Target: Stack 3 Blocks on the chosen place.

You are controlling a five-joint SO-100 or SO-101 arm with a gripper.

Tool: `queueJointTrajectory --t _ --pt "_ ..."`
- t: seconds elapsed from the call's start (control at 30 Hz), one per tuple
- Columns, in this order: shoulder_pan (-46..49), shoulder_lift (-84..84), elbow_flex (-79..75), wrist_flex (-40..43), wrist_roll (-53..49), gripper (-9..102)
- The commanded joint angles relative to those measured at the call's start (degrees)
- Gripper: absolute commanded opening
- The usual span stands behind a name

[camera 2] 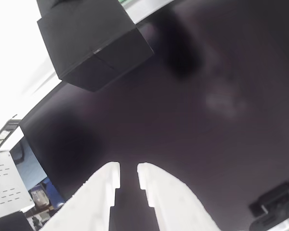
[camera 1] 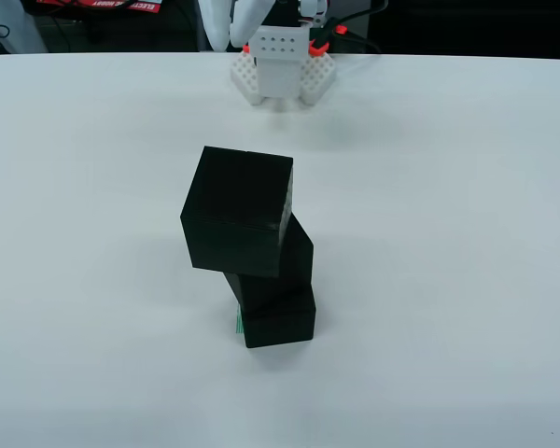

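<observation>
In the front view, the white table [camera 1: 467, 373] is bare along the lower edge of the frame, and there is wide free room to the left and to the right of the blocks. A little below the middle of the frame stands the bottom block [camera 1: 278, 325]. At its lower left corner a thin strip of the green patch [camera 1: 236, 322] shows, so this block sits on the patch and covers most of it. The middle block [camera 1: 294, 261] rests on the bottom one, turned a little and shifted slightly to the left. The top block [camera 1: 236, 210] lies on the middle one, tilted, and it overhangs to the left; its left edges have nothing under them. The stack leans and the edges do not line up.

Behind the stack the table is free up to the far edge. There, at the top center of the frame, the white arm base [camera 1: 282, 70] stands, with orange parts beside it, well apart from the stack.

In the view that rides on the gripper, the gripper [camera 2: 129, 175] is at the bottom center. Its two white fingers [camera 2: 103, 192] are almost together, with a thin gap, and nothing is between them. A black block [camera 2: 94, 41] shows in the upper left, far from the fingers. The dark background is blurred.
</observation>
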State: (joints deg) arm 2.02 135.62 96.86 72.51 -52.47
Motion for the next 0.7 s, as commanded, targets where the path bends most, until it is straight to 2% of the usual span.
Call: queueJointTrajectory --t 0.0,0.17,0.27,0.4,0.67 --pt "-0.7 6.0 5.5 -8.0 9.8 0" --pt "-0.5 14.0 15.0 -14.2 25.6 0" --pt "-0.4 17.9 20.7 -14.8 34.1 0" --pt "-0.4 24.9 30.7 -16.6 40.6 0" --pt "-1.0 36.3 49.0 -22.6 44.2 0"
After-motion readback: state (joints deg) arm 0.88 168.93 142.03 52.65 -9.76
